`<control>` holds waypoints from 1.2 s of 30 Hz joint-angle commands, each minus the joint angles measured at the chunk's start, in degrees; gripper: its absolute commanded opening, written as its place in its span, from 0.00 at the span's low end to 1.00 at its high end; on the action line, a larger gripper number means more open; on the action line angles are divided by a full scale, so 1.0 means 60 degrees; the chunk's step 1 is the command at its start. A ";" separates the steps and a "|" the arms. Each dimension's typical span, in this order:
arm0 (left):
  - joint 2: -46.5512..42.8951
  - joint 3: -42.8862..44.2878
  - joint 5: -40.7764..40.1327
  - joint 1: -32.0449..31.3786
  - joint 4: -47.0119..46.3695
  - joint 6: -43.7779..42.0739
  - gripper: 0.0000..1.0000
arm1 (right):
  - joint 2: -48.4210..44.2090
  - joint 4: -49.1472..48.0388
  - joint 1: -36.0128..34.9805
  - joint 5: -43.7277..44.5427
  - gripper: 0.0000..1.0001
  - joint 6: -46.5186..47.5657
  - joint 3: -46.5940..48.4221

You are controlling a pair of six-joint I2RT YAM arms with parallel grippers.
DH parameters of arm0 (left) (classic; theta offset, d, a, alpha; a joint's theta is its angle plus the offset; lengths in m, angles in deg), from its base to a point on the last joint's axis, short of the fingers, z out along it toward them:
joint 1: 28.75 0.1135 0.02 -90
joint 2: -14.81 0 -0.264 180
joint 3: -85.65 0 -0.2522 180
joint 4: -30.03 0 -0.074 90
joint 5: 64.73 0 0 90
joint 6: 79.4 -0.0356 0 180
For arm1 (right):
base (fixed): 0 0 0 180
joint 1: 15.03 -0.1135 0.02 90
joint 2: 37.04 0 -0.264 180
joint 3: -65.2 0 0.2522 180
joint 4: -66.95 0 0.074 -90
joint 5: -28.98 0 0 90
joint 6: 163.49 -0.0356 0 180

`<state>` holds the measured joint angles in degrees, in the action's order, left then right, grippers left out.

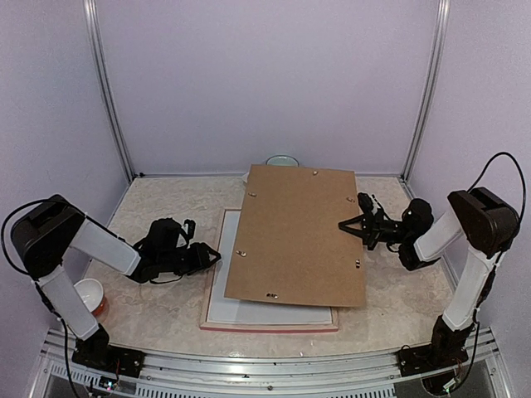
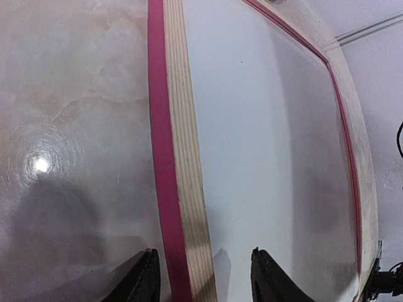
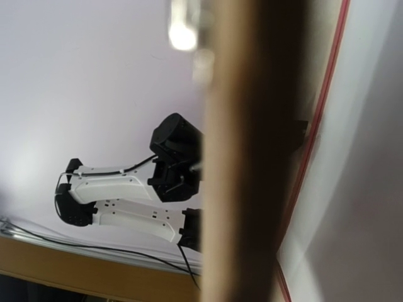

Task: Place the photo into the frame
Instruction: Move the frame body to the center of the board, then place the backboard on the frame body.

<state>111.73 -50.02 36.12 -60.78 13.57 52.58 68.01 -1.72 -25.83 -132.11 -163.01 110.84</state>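
Marbled counter (image 1: 158,315): thin pink-red, pale-backed wooden frame (image 1: 270,328) lies face down between the arms, long axis running away. Left gripper (image 2: 204,267) gapes astride its left rail; right gripper (image 1: 347,225) pinches the brown hardboard backing (image 1: 299,232) atop. Sunset photo's face unseen.

Top view looks down; wrist views (close) share the frame (image 2: 165,157).

Laboratory robot cell. A left arm (image 1: 99,245) and a right arm (image 1: 469,249) stand bolted to an aluminium rail (image 1: 249,369) at the near edge of a marble-patterned table (image 1: 166,311), enclosed by plain lilac wall panels (image 1: 265,83) set between bare metal posts (image 1: 108,91).
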 commanded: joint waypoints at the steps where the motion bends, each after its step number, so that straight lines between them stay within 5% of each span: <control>1: -0.0482 -0.0040 -0.0084 0.0051 0.0766 -0.0057 0.52 | -0.0400 0.0146 0.0102 -0.0092 0.00 0.0460 -0.0043; 10: -0.1090 -0.0341 -0.0204 0.0406 0.0733 -0.0041 0.73 | -0.0407 0.1184 0.0061 -0.0036 0.00 0.1186 0.0036; 17: -0.1341 -0.0489 -0.0192 0.0526 0.0671 -0.0023 0.99 | -0.0361 0.1915 -0.0101 0.0056 0.00 0.1721 0.0147; 36: -0.1662 -0.0860 -0.0293 0.0563 0.0529 0.0089 0.99 | -0.0149 0.4459 -0.0813 0.0339 0.00 0.3218 0.1146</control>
<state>103.23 -54.08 35.25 -57.92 17.66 52.80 68.01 24.44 -29.55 -130.14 -146.09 115.45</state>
